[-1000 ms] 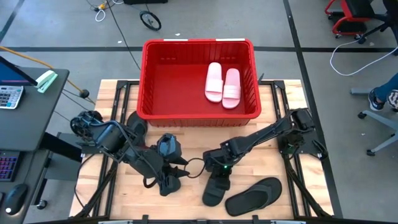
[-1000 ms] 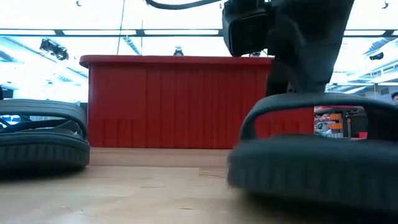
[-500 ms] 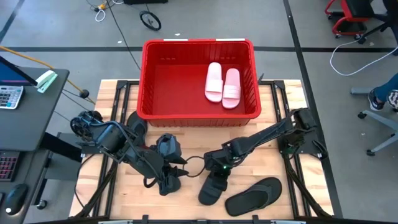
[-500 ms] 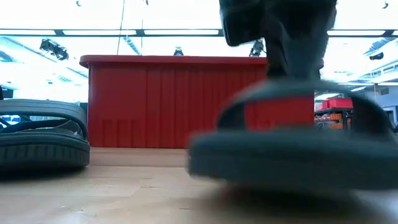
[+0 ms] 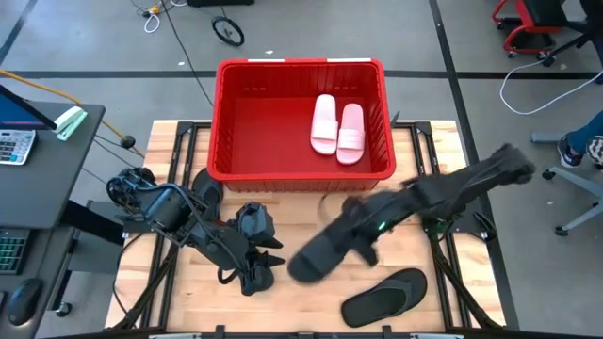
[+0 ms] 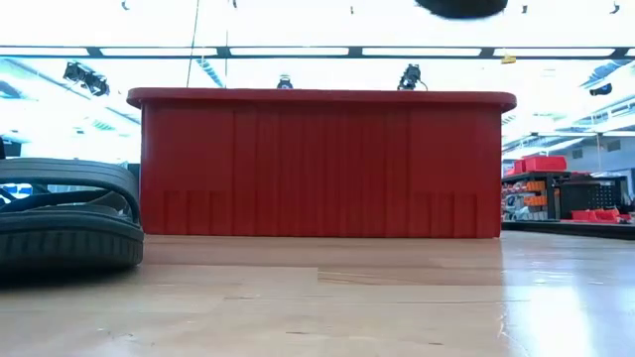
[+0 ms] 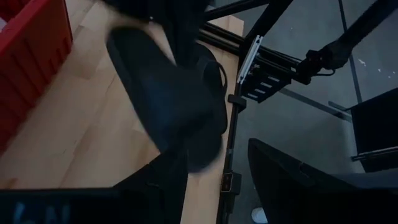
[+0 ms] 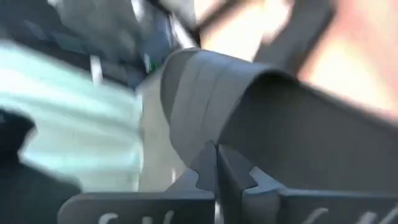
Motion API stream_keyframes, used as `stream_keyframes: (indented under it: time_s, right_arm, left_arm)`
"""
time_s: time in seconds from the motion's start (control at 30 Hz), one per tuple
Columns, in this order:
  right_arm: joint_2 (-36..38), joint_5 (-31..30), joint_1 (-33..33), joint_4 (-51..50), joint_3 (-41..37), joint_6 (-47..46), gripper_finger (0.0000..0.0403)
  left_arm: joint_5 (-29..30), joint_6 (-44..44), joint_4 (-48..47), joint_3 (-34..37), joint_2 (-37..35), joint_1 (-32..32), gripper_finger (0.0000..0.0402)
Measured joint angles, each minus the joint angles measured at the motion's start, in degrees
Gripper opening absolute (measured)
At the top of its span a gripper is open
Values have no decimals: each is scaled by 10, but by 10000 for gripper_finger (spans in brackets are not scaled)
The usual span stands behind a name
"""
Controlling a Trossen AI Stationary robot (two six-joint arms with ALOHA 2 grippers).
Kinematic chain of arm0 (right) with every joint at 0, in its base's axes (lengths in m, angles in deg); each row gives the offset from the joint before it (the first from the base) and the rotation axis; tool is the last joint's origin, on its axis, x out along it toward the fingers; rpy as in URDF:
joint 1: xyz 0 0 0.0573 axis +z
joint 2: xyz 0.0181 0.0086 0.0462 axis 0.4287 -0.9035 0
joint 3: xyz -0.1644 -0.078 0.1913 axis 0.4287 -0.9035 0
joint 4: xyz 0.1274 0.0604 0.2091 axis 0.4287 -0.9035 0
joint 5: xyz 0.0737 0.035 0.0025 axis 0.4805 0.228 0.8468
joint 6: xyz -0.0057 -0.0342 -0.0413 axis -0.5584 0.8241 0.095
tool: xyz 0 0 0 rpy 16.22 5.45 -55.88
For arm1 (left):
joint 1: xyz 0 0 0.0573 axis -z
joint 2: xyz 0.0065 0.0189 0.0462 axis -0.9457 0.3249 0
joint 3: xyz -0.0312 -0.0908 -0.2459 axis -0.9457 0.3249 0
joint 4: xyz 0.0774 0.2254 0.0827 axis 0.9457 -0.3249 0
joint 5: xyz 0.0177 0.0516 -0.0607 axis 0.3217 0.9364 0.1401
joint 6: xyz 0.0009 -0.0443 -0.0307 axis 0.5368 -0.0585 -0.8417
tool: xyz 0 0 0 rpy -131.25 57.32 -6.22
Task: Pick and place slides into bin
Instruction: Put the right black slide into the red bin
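The red bin [image 5: 219,122] stands at the table's far middle with two pale pink slides [image 5: 336,125] lying flat inside. My right gripper [image 5: 363,234] is shut on a black slide [image 5: 318,251], raised in front of the bin; the slide's underside shows at the top of the low view [image 6: 461,7]. A second black slide [image 5: 382,297] lies sole down at the near right. A third black slide [image 6: 60,213] rests on its sole at the left of the low view. My left gripper [image 5: 267,261] is open and empty at the near left. My right gripper pinches the black slide's wide strap [image 8: 205,124] between its two fingers, which meet on the strap's edge. The fingers come from above. The slide hangs below them, tilted, lifted clear of the table.
Bare wooden tabletop [image 5: 301,212] lies between the bin's front wall and the grippers. Black frame rails [image 5: 452,254] run along both table sides. A desk with a calculator [image 5: 14,146] stands off the left edge.
My right gripper has risen from the tabletop with the black slide and swung a little toward the bin. The slide, which sat on the table a second ago, now hangs clear of it and has left the low view except for its underside.
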Motion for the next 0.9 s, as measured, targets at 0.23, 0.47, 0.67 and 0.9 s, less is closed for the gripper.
stream_keyframes:
  time_s: [0.23, 0.47, 0.67, 0.9]
  right_arm:
    - [146, -191, -102, 16, 0, 112, 0]
    - [140, -108, -306, 91, 0, 217, 0]
    - [32, 136, -473, 165, 0, 220, 0]
    - [-124, 258, -583, 296, 0, 140, 0]
  left_arm:
    - [0, 2, 0, 0, 0, -10, 172]
    - [0, 32, 0, 0, 0, -57, 172]
    - [0, 33, 0, 0, 0, -119, 172]
    - [0, 4, 13, -6, -1, -158, 172]
